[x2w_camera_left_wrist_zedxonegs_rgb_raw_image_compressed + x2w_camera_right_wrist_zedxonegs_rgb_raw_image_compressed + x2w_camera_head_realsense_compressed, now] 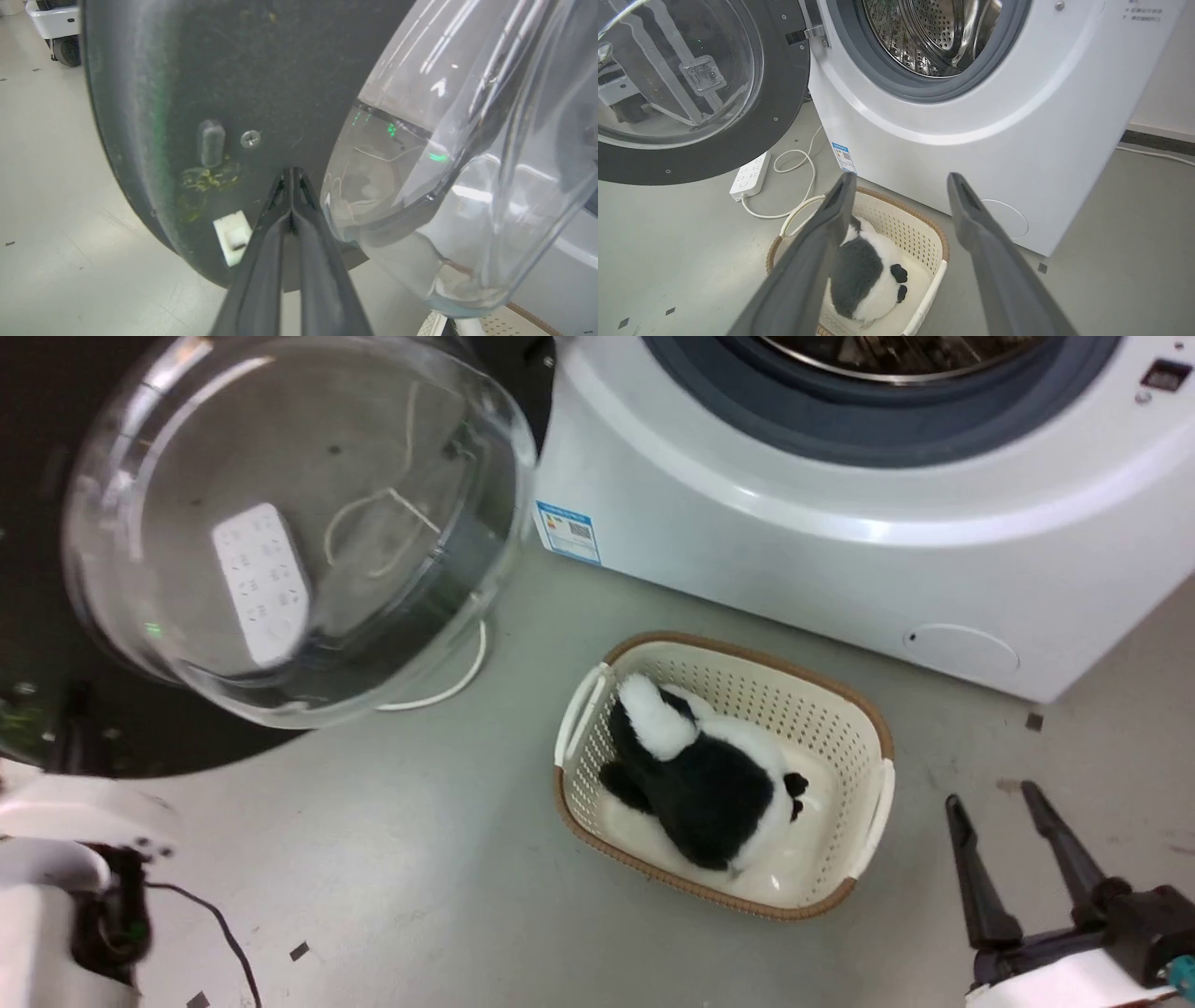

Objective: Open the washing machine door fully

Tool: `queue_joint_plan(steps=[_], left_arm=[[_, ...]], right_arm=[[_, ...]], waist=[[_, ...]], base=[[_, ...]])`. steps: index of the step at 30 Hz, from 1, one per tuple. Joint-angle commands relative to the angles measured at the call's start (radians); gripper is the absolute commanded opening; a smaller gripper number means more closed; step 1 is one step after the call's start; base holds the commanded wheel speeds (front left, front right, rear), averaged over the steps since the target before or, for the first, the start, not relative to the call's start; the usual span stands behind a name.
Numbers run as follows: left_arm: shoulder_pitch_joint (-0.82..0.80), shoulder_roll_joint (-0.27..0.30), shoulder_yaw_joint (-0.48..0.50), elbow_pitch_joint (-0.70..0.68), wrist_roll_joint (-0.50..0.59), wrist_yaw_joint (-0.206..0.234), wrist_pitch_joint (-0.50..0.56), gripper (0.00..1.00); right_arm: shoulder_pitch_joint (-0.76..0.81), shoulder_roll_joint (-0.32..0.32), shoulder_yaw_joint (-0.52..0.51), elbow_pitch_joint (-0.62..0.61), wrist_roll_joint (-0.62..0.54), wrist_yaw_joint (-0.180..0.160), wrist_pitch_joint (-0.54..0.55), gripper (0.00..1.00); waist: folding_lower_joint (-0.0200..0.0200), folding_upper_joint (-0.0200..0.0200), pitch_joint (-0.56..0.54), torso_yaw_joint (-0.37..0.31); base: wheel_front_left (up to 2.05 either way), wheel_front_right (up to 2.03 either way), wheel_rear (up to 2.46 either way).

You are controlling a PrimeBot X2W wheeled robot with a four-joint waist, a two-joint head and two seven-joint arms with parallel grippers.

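One washing machine door [299, 523] sits at the upper left of the head view. It stands wide open from the one white washing machine [794, 551], with a broad black rim, a bulging clear glass bowl and a metal hinge [813, 33]. One basket [775, 700] holds one black-and-white plush toy [709, 793]. One power strip [749, 175] lies on the floor [373, 859]. Of the two end effectors, the left end effector [292, 175] has its fingers pressed together, tip against the door's black rim. The right end effector [991, 793], at lower right, is spread apart and empty.

PrimeBot X2W's left arm [42, 887] wears a pale white shell with a black joint and a thin black cable [229, 938]. The right gripper [991, 794] has two long, tapering dark fingers [976, 877] on a black mount above white casing.
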Motion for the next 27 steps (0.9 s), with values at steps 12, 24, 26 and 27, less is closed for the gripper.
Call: queue_joint_plan(steps=[12,24,26,27], left_arm=[[-0.123,0.033,0.045,0.195,-0.028,-0.044,-0.074,0.0],[-0.002,-0.066,-0.049,-0.018,0.108,-0.069,-0.1,0.0],[0.034,-0.099,-0.061,-0.088,0.132,-0.063,-0.1,0.0],[0.054,-0.116,-0.067,-0.119,0.14,-0.061,-0.1,0.0]], right_arm=[[-0.011,-0.028,-0.029,-0.011,0.013,0.001,-0.005,1.0],[-0.004,0.048,-0.116,-0.028,-0.027,0.001,-0.005,1.0],[0.0,0.059,-0.126,-0.03,-0.042,0.001,-0.005,1.0],[0.001,0.064,-0.128,-0.032,-0.05,0.001,-0.005,1.0]], waist=[[-0.0001,0.0,0.011,-0.038],[-0.0001,0.0,-0.134,-0.081],[-0.0001,0.0,-0.162,-0.099],[-0.0001,0.0,-0.175,-0.111]], base=[[0.0,0.0,0.0],[0.0,0.0,0.0],[0.0,0.0,0.0],[0.0,0.0,0.0]])
